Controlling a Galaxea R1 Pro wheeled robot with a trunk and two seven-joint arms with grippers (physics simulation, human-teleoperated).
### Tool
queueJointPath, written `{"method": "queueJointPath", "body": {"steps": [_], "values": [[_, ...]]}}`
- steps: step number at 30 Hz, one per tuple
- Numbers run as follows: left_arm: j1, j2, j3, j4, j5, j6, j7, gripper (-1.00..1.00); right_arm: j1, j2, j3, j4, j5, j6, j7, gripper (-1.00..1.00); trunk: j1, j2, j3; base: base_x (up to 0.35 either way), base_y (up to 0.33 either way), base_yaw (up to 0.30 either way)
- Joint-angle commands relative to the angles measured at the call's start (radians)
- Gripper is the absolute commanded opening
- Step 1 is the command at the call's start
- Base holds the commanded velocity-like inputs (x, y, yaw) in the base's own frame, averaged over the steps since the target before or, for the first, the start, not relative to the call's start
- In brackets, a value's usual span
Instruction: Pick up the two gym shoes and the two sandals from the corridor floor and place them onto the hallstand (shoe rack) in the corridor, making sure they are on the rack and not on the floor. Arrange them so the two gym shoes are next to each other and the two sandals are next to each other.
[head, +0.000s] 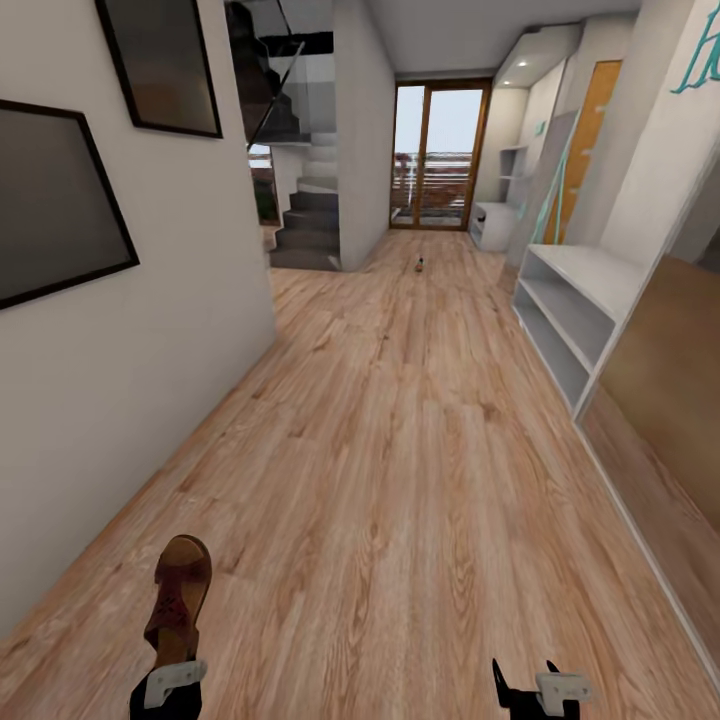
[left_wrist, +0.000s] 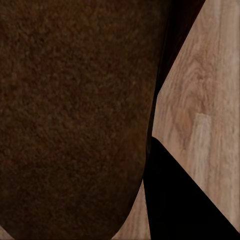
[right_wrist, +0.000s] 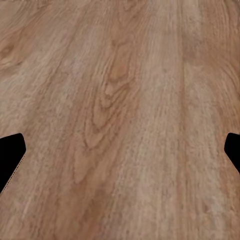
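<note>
My left claw (head: 172, 682) grasps one brown sandal (head: 178, 598), carried above the corridor floor (head: 400, 450). My right claw (head: 527, 688) is released (nothing between its fingers). The hallstand (head: 575, 300) ahead holds no shoes; placement remains.

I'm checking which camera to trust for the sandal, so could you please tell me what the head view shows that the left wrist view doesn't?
Head view alone: the whole brown sandal held out from the left gripper, the right gripper with nothing between its fingers, the white shelf unit along the right wall, stairs and a glass door far off. Left wrist view alone: the sandal's brown surface close up beside a dark finger. Both: the sandal and the wood floor.
</note>
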Motion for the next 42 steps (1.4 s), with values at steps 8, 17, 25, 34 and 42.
{"method": "queueJointPath", "body": {"steps": [8,17,25,34,42], "values": [[-0.001,-0.001,0.009,0.001,-0.010,-0.004,-0.005,-1.00,-0.001,-0.006,-0.009,-0.001,0.002,-0.003,0.009,1.00,0.000,0.000,-0.001,0.337,0.000,0.000],[-0.001,-0.001,0.009,0.008,-0.010,-0.004,-0.005,-1.00,-0.001,-0.005,-0.009,-0.001,0.002,-0.004,0.009,1.00,0.000,0.000,-0.001,0.337,0.000,0.000],[-0.001,-0.001,0.010,0.010,-0.010,-0.004,-0.005,-1.00,-0.001,-0.002,-0.009,0.000,0.002,-0.004,0.009,1.00,0.000,0.000,-0.001,0.338,0.000,-0.113],[-0.001,0.000,0.009,0.010,-0.010,-0.004,-0.004,-1.00,-0.001,-0.001,-0.008,0.002,0.005,-0.002,0.013,1.00,0.000,0.000,-0.001,0.338,0.000,-0.159],[-0.001,0.000,0.008,0.011,-0.010,-0.004,-0.003,-1.00,-0.001,-0.006,-0.008,0.001,0.005,-0.002,0.014,1.00,0.000,0.000,-0.001,0.337,0.000,-0.018]]}}
